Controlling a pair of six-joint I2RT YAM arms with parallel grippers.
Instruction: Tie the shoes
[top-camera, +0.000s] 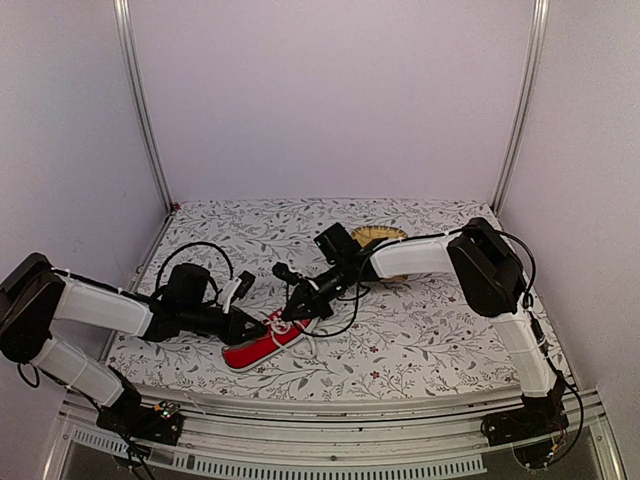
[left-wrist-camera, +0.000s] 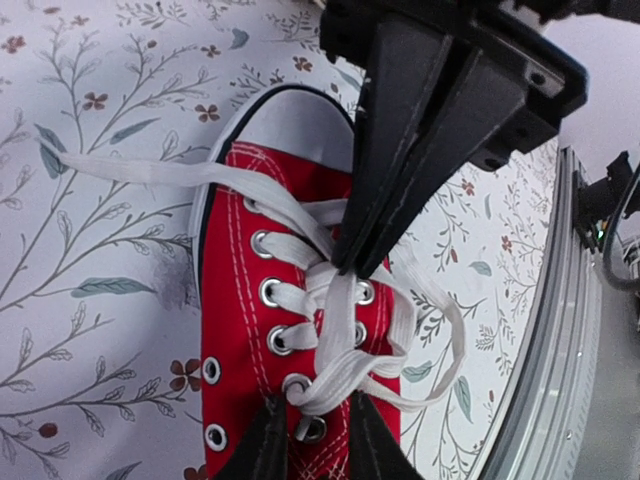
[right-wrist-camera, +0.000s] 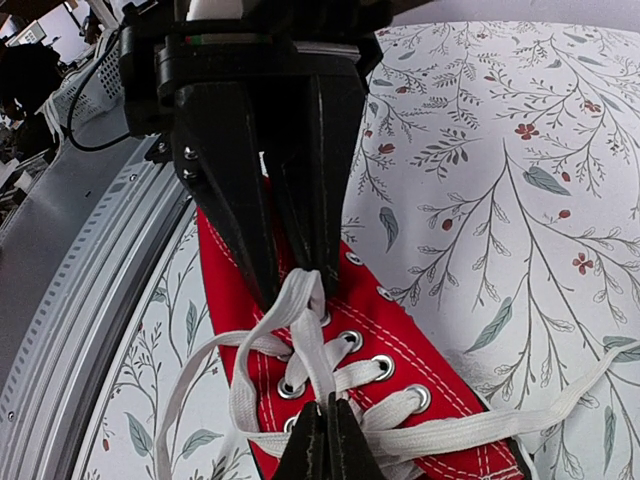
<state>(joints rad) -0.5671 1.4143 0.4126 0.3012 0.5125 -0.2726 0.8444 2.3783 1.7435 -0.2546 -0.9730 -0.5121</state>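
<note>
The red sneaker (top-camera: 255, 350) lies on the floral cloth near the front, and my two grippers meet over its laces. In the left wrist view the shoe (left-wrist-camera: 232, 300) points its white toe cap (left-wrist-camera: 290, 115) away. My left gripper (left-wrist-camera: 315, 415) is still slightly open around a loop of white lace (left-wrist-camera: 340, 375) near the top eyelets. In the right wrist view my right gripper (right-wrist-camera: 325, 420) is shut on the lace (right-wrist-camera: 310, 340) over the red tongue. It faces the left gripper's fingers (right-wrist-camera: 250, 220). One loose lace end (left-wrist-camera: 130, 170) trails across the cloth.
The yellow woven basket (top-camera: 380, 238) stands at the back, partly hidden by the right arm. The metal front rail of the table (left-wrist-camera: 575, 350) runs close beside the shoe. It also shows in the right wrist view (right-wrist-camera: 80, 280). Black cables hang from both arms.
</note>
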